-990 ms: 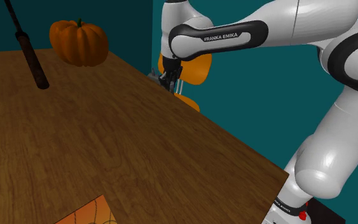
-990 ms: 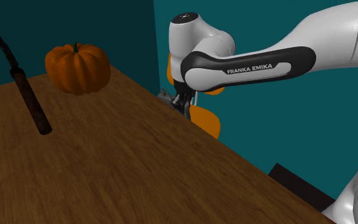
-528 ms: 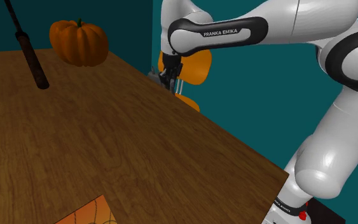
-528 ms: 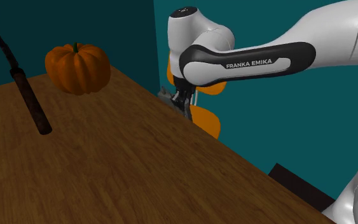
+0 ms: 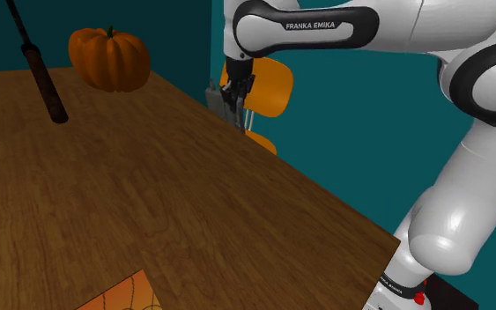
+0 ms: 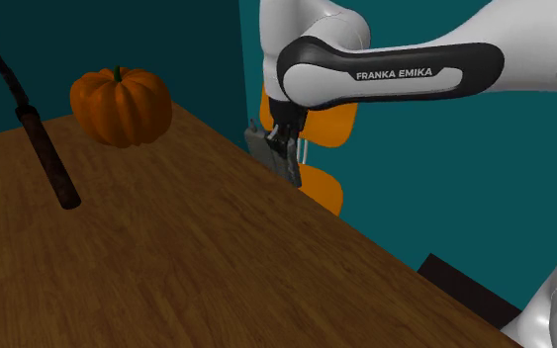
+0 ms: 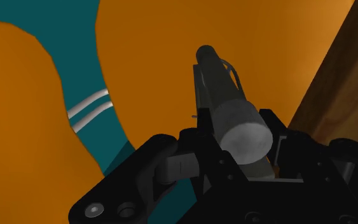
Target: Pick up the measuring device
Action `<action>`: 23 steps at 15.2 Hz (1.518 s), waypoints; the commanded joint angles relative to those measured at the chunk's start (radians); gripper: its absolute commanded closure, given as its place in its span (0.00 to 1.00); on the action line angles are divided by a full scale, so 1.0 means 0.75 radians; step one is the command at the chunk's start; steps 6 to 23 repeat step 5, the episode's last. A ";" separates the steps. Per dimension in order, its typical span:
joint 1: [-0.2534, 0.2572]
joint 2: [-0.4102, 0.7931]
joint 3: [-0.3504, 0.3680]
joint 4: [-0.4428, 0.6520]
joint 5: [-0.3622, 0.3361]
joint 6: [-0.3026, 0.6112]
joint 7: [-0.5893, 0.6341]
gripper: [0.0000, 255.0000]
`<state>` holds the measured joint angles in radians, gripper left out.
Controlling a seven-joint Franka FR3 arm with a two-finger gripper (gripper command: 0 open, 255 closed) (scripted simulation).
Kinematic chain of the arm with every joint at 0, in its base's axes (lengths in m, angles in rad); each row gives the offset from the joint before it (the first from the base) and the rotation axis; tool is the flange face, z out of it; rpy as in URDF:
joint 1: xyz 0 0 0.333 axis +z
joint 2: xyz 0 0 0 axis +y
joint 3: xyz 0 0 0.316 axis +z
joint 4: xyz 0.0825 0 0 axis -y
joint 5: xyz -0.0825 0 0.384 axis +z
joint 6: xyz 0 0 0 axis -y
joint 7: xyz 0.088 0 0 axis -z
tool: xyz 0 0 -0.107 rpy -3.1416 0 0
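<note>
Clasping the grey measuring device (image 7: 232,109), the pincer (image 7: 238,162) hangs beside an orange chair (image 5: 270,91).

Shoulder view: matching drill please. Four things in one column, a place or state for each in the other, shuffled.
Things:
1 pumpkin
2 device
3 chair
4 rod

Places or states:
a clasped in the gripper
b beyond the table edge, behind the gripper
c dark, at the shoulder view's left of the pumpkin
d sitting at the table's far corner

Pairs: 1-d, 2-a, 3-b, 4-c
</note>
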<state>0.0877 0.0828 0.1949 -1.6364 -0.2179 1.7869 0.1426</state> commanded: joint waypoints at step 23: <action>0.005 0.007 0.003 0.083 0.001 -0.075 -0.009 1.00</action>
